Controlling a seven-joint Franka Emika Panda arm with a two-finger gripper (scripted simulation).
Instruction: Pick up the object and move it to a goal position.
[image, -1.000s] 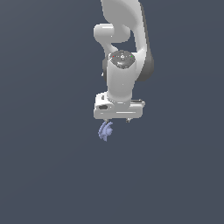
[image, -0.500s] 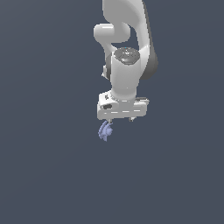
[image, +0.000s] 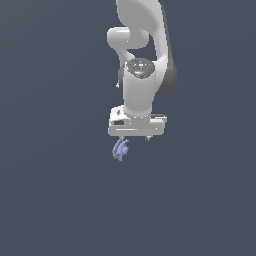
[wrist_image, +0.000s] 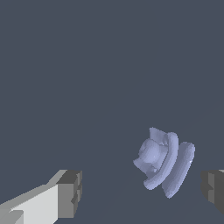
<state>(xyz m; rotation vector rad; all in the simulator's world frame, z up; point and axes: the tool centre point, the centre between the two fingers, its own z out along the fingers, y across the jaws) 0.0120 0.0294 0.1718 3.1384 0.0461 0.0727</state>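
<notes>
White arm (image: 142, 75) reaching straight down, end effector (image: 135, 137) pointed at the dark slate-blue surface (image: 55, 200). End effector spread wide, nothing gripped between the fingers: in the wrist view, one dark-padded finger (wrist_image: 70, 194) well apart from the other (wrist_image: 213, 191), with a bare gap across most of the span.

Object (image: 120, 149) just below the end effector in the exterior view, toward its left end there, under the white housing's edge. Pale lavender-blue, matte, lumpy, with curved fin-like ridges stacked along one side. Narrower than the end effector's white body.

In the wrist view, object (wrist_image: 165, 162) between the two fingers but off centre, near the second finger and well apart from the first. Not touching either pad. Rounded knob facing the wider gap, ridges arching on the side toward the nearer finger. Whether resting on the surface or not, cannot tell.
</notes>
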